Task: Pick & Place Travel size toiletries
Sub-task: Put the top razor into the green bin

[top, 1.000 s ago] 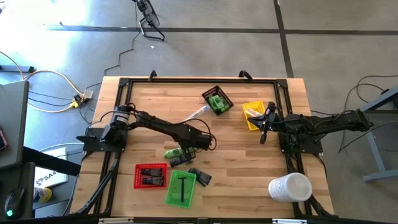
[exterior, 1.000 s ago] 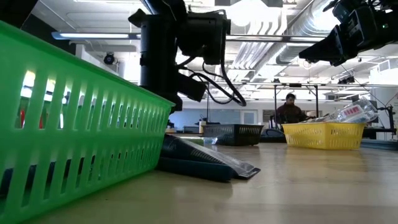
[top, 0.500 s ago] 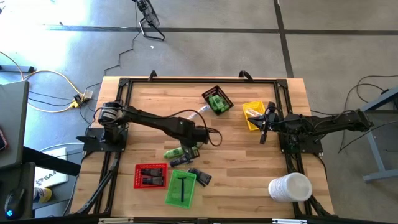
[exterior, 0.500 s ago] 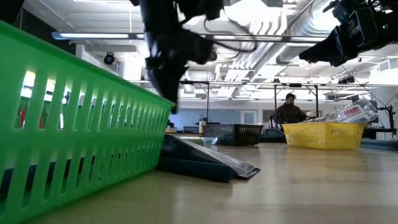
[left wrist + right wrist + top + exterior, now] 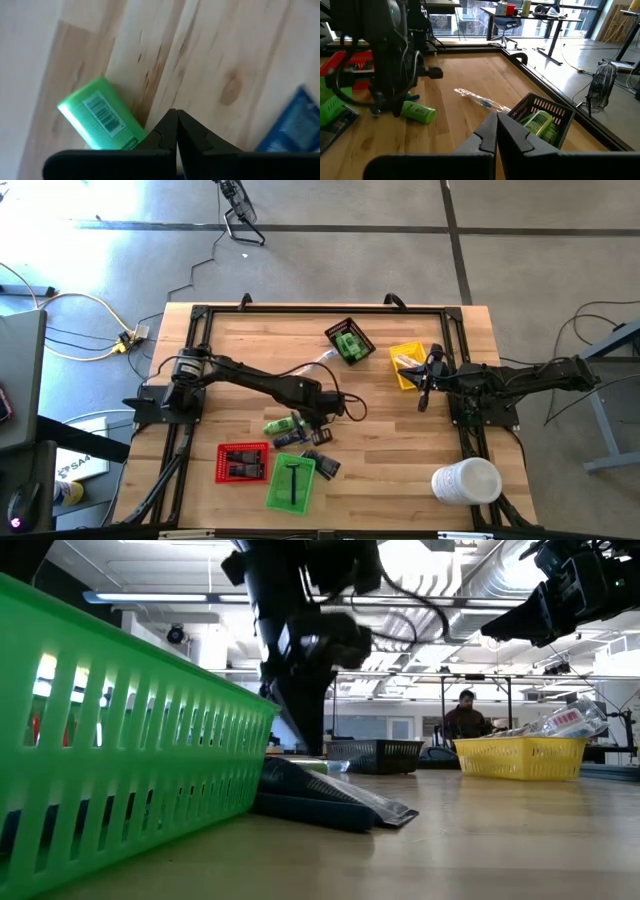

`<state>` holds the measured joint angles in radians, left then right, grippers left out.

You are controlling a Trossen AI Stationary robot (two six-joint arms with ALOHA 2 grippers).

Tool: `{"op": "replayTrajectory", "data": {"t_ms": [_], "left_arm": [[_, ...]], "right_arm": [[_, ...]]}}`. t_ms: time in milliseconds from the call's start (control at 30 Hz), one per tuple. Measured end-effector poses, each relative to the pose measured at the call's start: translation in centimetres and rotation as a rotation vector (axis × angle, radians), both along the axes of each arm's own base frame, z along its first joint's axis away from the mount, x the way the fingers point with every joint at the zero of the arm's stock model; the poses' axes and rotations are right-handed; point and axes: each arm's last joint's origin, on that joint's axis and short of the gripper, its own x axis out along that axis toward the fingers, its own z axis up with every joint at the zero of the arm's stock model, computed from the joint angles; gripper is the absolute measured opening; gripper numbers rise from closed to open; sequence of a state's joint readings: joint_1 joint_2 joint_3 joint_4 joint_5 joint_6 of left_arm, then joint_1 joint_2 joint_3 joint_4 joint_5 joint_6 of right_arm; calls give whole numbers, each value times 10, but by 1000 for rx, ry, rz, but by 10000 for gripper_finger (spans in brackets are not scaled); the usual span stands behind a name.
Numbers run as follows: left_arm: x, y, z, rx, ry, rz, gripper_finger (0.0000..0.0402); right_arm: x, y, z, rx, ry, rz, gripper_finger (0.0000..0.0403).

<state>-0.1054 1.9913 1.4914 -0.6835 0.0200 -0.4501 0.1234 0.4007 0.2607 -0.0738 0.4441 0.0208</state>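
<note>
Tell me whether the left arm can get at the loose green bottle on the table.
Probably yes. The left tool hangs just beside the green bottle, its fingers shut, though a dark blue razor lies across the bottle; it must open first. The right tool waits by the yellow tray.

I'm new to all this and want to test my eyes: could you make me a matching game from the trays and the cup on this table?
Things:
1. Black tray
2. Yellow tray
3. Green tray
4. White cup

Descriptions:
A. lies on its side near the right arm's base
B. holds one dark stick
C. holds green bottles
D. sits beside the right gripper

Pairs: 1-C, 2-D, 3-B, 4-A
</note>
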Motion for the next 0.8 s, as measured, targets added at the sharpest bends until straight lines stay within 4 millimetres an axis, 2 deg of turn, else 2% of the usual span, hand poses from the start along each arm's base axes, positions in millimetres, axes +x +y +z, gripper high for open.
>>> {"op": "replayTrajectory", "data": {"t_ms": [100,567,800], "left_arm": [[1,-1,-9,2,31,3,0],[-6,4,-11,109,99,72,0],[-5,7,-21,150,130,97,0]], "right_arm": [[0,0,0,0,0,0,3],[0,0,0,0,-1,0,3],[0,0,0,0,-1,0,3]]}}
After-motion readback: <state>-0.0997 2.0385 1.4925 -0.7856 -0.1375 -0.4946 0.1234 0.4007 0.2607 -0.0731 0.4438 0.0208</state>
